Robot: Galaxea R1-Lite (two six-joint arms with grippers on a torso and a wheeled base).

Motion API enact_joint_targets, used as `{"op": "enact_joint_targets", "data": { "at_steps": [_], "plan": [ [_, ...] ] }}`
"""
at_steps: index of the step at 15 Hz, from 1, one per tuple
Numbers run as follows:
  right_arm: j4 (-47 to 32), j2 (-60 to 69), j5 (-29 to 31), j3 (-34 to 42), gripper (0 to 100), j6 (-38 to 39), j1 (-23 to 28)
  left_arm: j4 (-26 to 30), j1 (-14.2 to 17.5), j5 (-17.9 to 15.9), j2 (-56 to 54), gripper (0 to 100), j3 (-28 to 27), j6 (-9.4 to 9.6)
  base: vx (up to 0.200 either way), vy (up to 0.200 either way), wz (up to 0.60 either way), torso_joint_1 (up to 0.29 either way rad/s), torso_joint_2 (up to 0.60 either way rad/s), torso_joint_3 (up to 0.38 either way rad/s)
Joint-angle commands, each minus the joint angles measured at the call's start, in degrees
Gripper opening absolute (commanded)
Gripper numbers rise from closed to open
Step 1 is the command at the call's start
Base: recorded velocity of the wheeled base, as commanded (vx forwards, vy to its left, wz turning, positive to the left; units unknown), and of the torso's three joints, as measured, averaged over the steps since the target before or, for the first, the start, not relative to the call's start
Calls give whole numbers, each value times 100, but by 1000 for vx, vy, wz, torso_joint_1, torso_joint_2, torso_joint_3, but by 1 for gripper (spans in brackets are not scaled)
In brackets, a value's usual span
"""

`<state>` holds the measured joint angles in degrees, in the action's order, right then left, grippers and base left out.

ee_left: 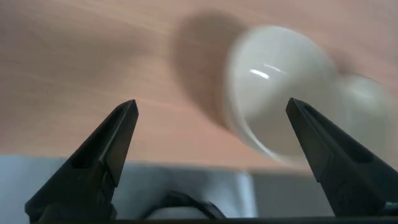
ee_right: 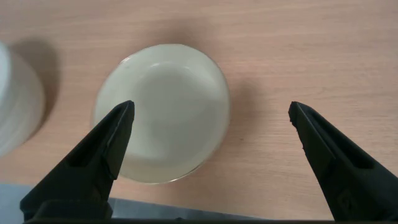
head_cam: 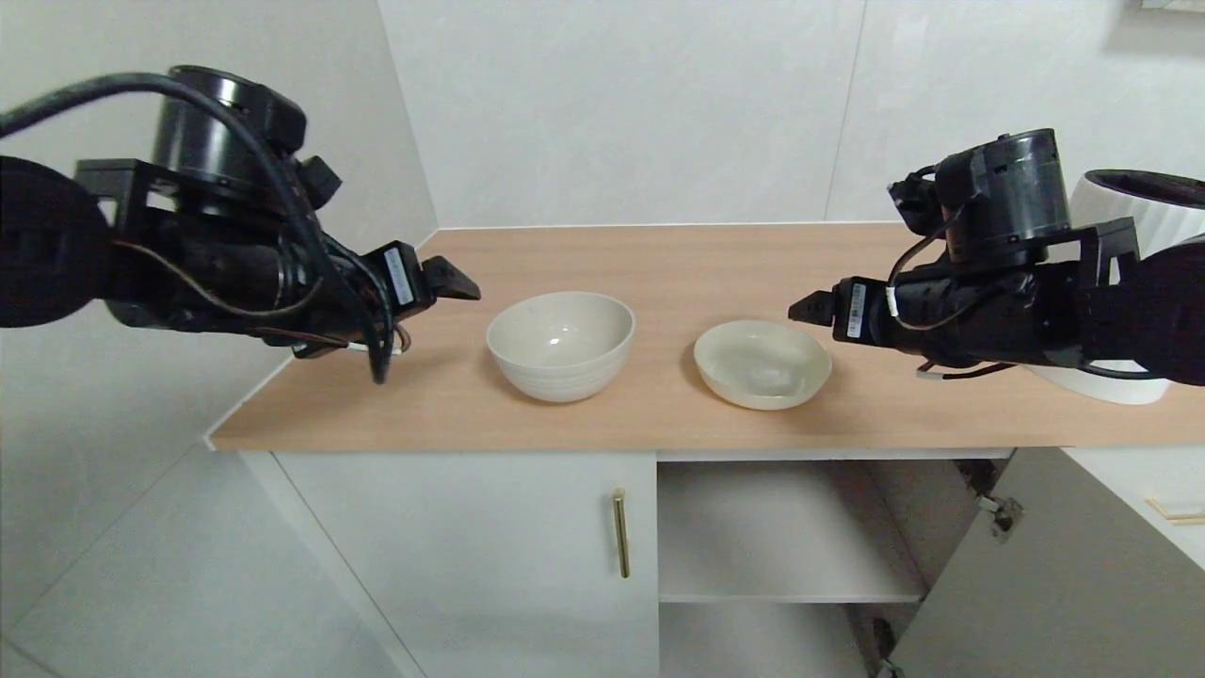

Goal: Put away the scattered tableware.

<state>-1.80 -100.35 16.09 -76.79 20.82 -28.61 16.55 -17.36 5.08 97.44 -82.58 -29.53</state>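
Bowl [head_cam: 560, 344] and shallow dish [head_cam: 763, 363] sat mouth-up on wooden bench [head_cam: 659, 264], left claw [ee_left: 211, 107] and right claw [ee_right: 211, 107] both released, white walls [head_cam: 612, 104] behind

A light wooden surface [head_cam: 678, 264] runs along a white wall [head_cam: 621, 104], with a ribbed white pot [head_cam: 1153, 212] at its right end, above a white cabinet whose left door [head_cam: 471, 556] with a gold handle [head_cam: 620, 532] is closed, while its right door [head_cam: 1054, 584] hangs open beside a bare shelf [head_cam: 781, 546].

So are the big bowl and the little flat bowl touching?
Apart. In the head view a strip of bare wooden counter shows between the big bowl and the little flat bowl.
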Motion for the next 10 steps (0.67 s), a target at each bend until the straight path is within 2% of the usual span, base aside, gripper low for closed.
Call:
{"op": "enact_joint_targets", "data": {
  "at_steps": [1,10],
  "plan": [
    [5,-46,-1,6,100,1,-13,-372,-259,186,592,100,-83,-9,0,0,0,0,0,0],
    [5,-90,-1,15,100,1,-39,-557,-294,177,908,100,-100,43,0,0,0,0,0,0]
  ]
}}
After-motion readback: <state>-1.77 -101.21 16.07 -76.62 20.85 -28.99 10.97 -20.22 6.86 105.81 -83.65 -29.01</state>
